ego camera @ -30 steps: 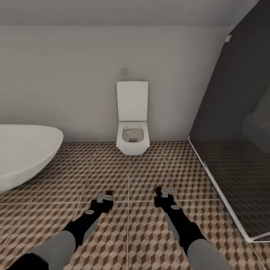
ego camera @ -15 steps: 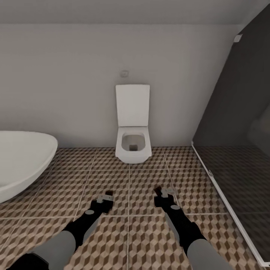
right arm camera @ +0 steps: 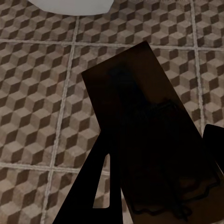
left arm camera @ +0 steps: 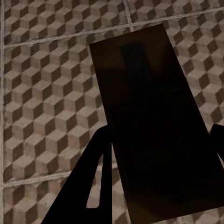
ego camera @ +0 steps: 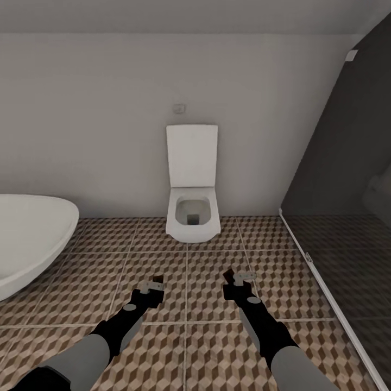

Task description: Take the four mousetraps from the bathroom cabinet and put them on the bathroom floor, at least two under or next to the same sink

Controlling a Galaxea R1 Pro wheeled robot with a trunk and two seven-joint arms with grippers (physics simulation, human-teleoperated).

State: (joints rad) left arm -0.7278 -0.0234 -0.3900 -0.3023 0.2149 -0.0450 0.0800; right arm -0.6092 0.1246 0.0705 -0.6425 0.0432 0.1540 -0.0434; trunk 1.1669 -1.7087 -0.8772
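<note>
I face a bathroom wall, with both arms stretched low over the cube-patterned bathroom floor [ego camera: 206, 347]. My left gripper [ego camera: 153, 289] is shut on a mousetrap [ego camera: 157, 282], which the left wrist view shows as a dark flat rectangle [left arm camera: 154, 121] between the fingers. My right gripper [ego camera: 235, 282] is likewise shut on a second mousetrap [ego camera: 228, 275], which looks dark with a faint wire outline in the right wrist view [right arm camera: 144, 135]. Both traps hang above the tiles. The cabinet and the sink are out of view.
A white wall-hung toilet [ego camera: 193, 214] with its lid up stands straight ahead against the wall. The white oval bathtub [ego camera: 27, 239] curves in at the left. A dark glass shower screen [ego camera: 336, 206] with a white floor rail borders the right side.
The whole view has shifted: the tub has slid left, the shower screen right, the toilet slightly lower, so the camera moved. Both arms keep the same pose, still holding their traps.
</note>
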